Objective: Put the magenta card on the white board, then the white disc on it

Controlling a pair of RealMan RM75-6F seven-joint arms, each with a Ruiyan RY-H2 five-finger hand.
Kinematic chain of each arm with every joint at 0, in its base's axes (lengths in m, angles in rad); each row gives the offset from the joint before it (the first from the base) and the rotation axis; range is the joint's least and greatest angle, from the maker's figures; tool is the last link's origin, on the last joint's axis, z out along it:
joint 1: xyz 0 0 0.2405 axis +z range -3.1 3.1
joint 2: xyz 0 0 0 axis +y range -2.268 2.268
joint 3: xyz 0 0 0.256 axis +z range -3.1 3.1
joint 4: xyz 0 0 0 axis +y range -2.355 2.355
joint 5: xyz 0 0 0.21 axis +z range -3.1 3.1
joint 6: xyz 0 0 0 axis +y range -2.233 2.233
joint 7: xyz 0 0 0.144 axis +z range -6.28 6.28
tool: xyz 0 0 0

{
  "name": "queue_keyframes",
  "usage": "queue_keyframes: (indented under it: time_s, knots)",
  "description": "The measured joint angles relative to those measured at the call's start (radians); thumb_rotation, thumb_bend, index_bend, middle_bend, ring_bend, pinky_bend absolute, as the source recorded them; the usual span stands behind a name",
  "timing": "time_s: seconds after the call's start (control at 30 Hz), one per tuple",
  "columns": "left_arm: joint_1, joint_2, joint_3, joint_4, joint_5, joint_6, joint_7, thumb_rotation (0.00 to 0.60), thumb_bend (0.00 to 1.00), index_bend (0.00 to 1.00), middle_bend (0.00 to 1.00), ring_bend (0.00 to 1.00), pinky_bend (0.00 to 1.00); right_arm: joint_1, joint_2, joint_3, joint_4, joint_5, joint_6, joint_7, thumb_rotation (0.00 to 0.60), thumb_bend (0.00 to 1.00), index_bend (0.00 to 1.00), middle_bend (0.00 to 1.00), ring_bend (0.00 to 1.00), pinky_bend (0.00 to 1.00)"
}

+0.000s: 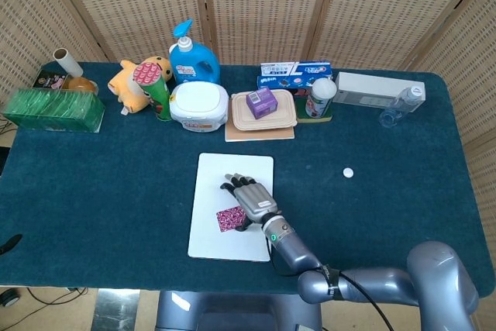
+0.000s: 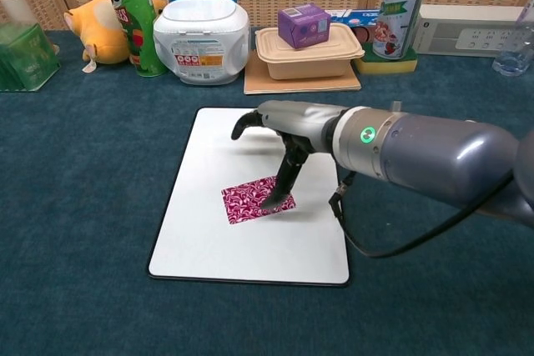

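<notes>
i see the magenta card [image 2: 258,201] lying flat on the white board [image 2: 209,156]. my right hand [image 2: 279,127] hangs over it, fingers spread, one fingertip touching the card's right edge (holding nothing). the white disc [image 1: 348,172] sits on the cloth, well apart.

Glossy patterned magenta card [image 2: 258,201], smooth white board [image 2: 250,239], perhaps felt tablecloth [image 2: 83,206]

Head looks down; chest nearer, angled down; both show white board [image 1: 232,207].
</notes>
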Motion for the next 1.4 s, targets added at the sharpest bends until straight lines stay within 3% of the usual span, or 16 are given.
queue_keyframes:
  time_s: [0.37,0.63,1.03,1.4]
  knots:
    - [-0.003,0.0,0.0,-0.002,0.0,-0.004,0.006,0.6,0.1,0.0,0.0,0.0,0.0,-0.071,0.179,-0.029,-0.035,-0.126,0.036,0.06,0.6,0.21,0.31,0.05,0.0,0.1]
    - [-0.004,-0.005,0.0,-0.019,-0.008,-0.008,0.042,0.6,0.1,0.0,0.0,0.0,0.0,-0.131,0.289,-0.065,0.106,-0.171,-0.027,0.167,0.6,0.27,0.34,0.05,0.0,0.11]
    - [-0.008,-0.012,-0.008,-0.042,-0.032,-0.018,0.084,0.6,0.1,0.0,0.0,0.0,0.0,-0.217,0.301,-0.11,0.38,-0.297,-0.172,0.414,0.6,0.3,0.38,0.05,0.0,0.12]
    - [-0.006,-0.013,-0.009,-0.042,-0.035,-0.017,0.085,0.6,0.1,0.0,0.0,0.0,0.0,-0.243,0.271,-0.107,0.485,-0.366,-0.207,0.5,0.6,0.3,0.4,0.05,0.0,0.14]
